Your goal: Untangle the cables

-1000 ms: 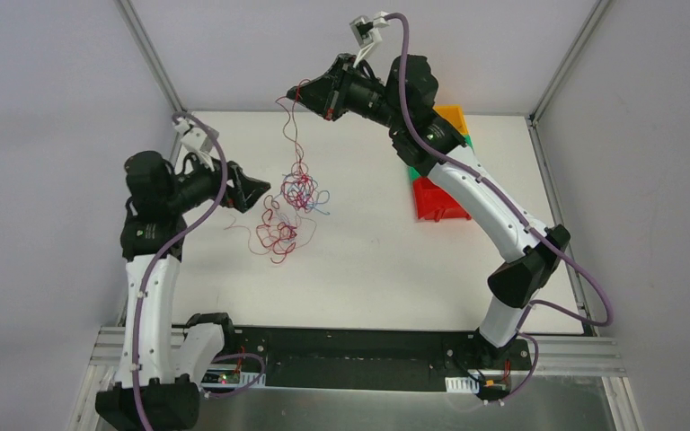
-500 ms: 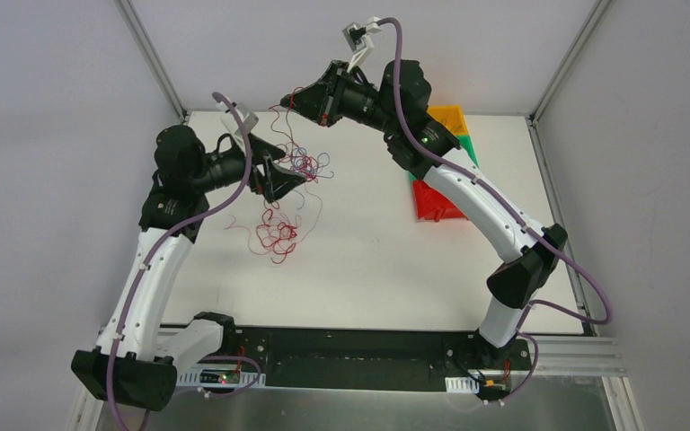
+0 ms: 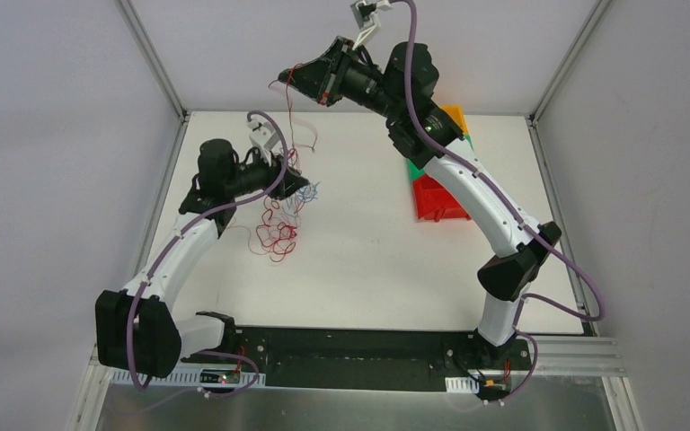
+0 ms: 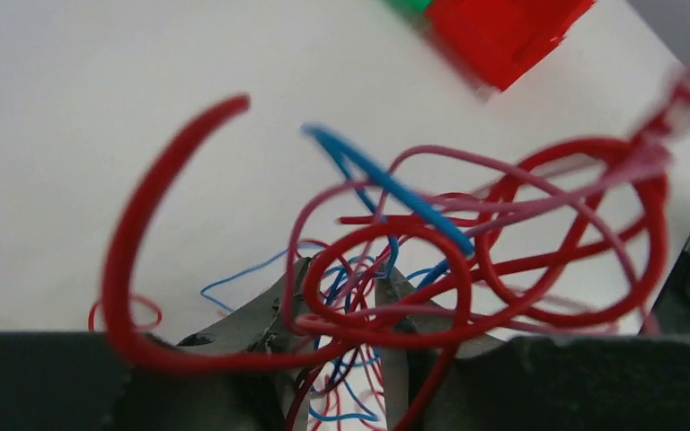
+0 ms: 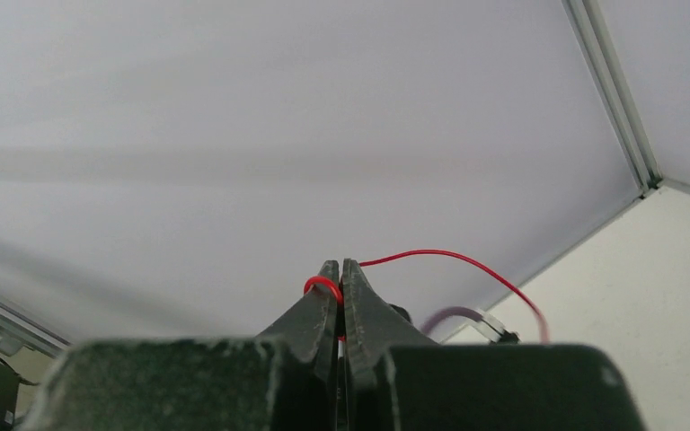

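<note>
Right gripper (image 3: pixel 280 79) is fully closed, its fingers pinching a single red cable (image 5: pixel 323 287) at the tips. It is raised high above the table (image 3: pixel 368 269), up and left of the red bin (image 3: pixel 436 199) in the top view. The red strand hangs down from it toward the left gripper (image 3: pixel 298 184).

Left gripper is set narrow. Red and light blue cables (image 4: pixel 386 269) pass through the small gap between its fingers (image 4: pixel 269 314). Whether they are clamped cannot be told. It sits well left of the red bin, lifted off the table.

A loose tangle of mostly red cables (image 3: pixel 277 235) lies on the table, left of and nearer than the red bin, below the left gripper.
</note>
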You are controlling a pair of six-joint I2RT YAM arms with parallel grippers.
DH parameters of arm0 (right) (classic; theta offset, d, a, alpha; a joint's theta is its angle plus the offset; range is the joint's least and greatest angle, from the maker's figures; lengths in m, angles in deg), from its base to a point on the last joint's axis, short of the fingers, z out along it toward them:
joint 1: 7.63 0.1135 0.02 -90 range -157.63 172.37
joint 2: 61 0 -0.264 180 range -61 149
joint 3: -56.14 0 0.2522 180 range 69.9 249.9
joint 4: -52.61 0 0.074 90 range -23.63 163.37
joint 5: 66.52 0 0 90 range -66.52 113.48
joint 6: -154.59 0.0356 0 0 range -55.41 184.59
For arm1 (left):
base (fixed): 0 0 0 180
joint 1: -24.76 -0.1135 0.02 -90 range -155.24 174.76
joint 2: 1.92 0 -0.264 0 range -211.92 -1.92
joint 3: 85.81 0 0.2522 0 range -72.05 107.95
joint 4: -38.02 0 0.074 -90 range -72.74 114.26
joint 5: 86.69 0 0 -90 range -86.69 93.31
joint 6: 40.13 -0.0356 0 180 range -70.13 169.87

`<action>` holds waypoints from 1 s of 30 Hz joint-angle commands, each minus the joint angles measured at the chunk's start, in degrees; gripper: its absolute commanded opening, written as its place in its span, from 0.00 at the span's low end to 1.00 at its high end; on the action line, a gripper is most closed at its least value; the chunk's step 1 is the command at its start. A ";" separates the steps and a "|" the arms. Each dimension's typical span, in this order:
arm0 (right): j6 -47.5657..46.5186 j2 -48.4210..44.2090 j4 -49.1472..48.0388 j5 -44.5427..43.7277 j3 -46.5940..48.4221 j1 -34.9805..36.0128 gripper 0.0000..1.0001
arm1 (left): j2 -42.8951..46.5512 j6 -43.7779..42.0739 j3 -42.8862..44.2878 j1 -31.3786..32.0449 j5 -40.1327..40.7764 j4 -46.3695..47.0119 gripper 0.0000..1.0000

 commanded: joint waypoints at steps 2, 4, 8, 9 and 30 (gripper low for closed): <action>4.80 -2.38 -4.84 -2.43 6.42 -1.55 0.00 | 0.32 -6.11 -6.36 -5.85 -0.81 -2.35 0.31; 5.03 -2.71 -4.71 -3.04 6.27 -2.29 0.00 | 1.41 -8.30 -7.35 -7.76 -1.19 -4.93 0.39; 6.16 -3.07 -4.51 -3.81 6.02 -4.11 0.00 | 3.90 -14.01 -9.50 -11.55 -1.01 -11.84 0.44; 6.18 -3.12 -4.58 -4.08 6.32 -4.46 0.00 | 4.25 -15.18 -10.28 -12.62 -0.82 -12.78 0.43; 7.79 -5.48 -3.94 -8.44 14.03 -16.90 0.00 | -4.14 -36.52 -4.05 -30.35 6.55 -28.67 0.00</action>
